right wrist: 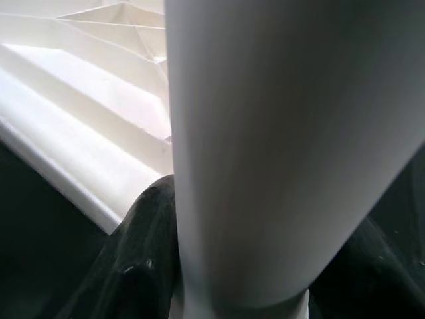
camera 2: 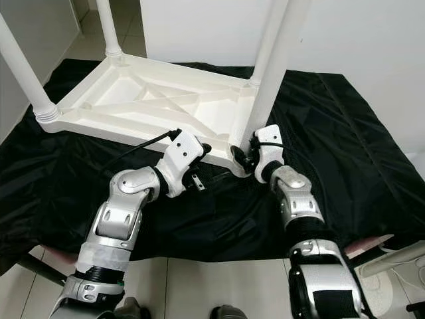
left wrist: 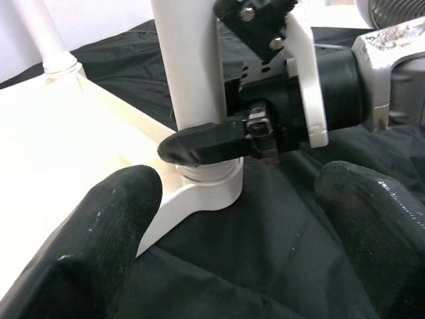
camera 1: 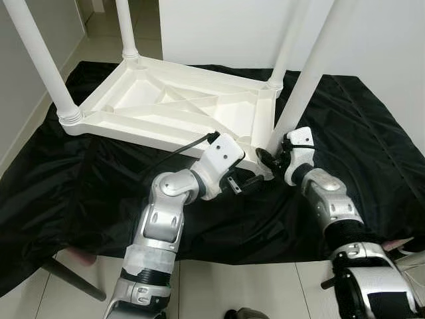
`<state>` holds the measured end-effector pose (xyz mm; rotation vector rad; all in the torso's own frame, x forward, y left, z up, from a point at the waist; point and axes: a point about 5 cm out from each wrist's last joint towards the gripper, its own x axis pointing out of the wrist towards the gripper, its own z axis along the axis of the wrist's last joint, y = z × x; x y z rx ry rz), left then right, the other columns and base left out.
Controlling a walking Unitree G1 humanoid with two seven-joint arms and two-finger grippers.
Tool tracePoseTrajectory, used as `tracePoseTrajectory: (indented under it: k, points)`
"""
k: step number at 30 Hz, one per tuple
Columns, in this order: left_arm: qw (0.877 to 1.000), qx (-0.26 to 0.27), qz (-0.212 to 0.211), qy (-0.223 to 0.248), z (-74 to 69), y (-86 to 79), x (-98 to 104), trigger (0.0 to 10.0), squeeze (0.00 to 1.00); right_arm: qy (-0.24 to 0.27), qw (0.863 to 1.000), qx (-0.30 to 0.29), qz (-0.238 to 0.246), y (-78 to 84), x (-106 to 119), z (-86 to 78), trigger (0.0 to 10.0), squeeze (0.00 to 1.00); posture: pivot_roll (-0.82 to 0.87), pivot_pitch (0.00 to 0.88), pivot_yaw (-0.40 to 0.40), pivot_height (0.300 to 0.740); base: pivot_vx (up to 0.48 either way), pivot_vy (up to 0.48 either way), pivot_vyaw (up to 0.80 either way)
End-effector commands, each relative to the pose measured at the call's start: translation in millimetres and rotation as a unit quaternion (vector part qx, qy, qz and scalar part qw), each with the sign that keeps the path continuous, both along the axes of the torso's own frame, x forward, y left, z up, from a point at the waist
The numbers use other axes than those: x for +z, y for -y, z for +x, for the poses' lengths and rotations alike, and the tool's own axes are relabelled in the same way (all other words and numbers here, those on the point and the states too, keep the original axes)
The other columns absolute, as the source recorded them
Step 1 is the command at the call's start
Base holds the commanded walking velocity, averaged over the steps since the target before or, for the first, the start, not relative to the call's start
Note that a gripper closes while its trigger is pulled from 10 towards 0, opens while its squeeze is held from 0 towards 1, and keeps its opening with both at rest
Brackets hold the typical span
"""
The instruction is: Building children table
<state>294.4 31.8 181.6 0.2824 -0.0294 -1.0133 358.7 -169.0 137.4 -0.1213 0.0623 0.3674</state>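
Note:
A white children's table [camera 1: 166, 106] lies upside down on a black cloth [camera 1: 80, 186], with its legs pointing up. My right gripper [camera 1: 271, 158] is shut on the near right leg [camera 1: 302, 93] just above its corner socket. In the right wrist view, black fingers [right wrist: 139, 266] hug both sides of that leg [right wrist: 279, 146]. My left gripper [camera 1: 247, 183] hovers open just in front of the same corner. In the left wrist view, its two fingertips [left wrist: 99, 232] stand wide apart, facing the leg [left wrist: 189, 66] and the socket [left wrist: 209, 186].
Three other white legs [camera 1: 43, 60] rise from the far and left corners. A white wall [camera 1: 219, 26] stands behind. Tiled floor [camera 1: 239, 286] lies in front of the cloth, where a dark bar [camera 1: 73, 276] slants at the lower left.

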Motion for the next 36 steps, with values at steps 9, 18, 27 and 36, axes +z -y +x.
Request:
tracePoseTrajectory:
  k: [9, 18, 27, 36]
  points:
    - [0.993, 0.112, -0.015, 0.019, 5.9, -4.1, -0.7, 10.0, 0.0, -0.017, 0.981, -0.187, 0.045, -4.2, 0.4, -0.7, 10.0, 0.0, -0.01, 0.0, -0.06, 0.74, 0.0, 0.0, 0.0]
    - [0.993, 0.116, -0.019, 0.017, 5.1, -3.4, -0.9, 10.0, 0.0, -0.006, 0.96, -0.273, 0.055, 0.4, 1.4, -5.3, 10.0, 0.0, 0.0, 0.0, -0.079, 0.74, 0.0, 0.0, 0.0]
    - [0.993, 0.115, -0.022, 0.018, 6.0, -1.4, 0.3, 10.0, 0.0, 0.011, 0.953, -0.294, 0.069, 4.6, 9.7, -7.1, 10.0, 0.0, -0.02, 0.0, -0.071, 0.74, 0.0, 0.0, 0.0]
    - [0.993, 0.115, -0.023, 0.02, 7.9, -1.0, 1.3, 10.0, 0.0, 0.032, 0.973, -0.215, 0.079, 1.0, 17.9, -13.5, 10.0, 1.0, -0.02, 0.0, -0.074, 0.74, 0.0, 0.0, 0.0]
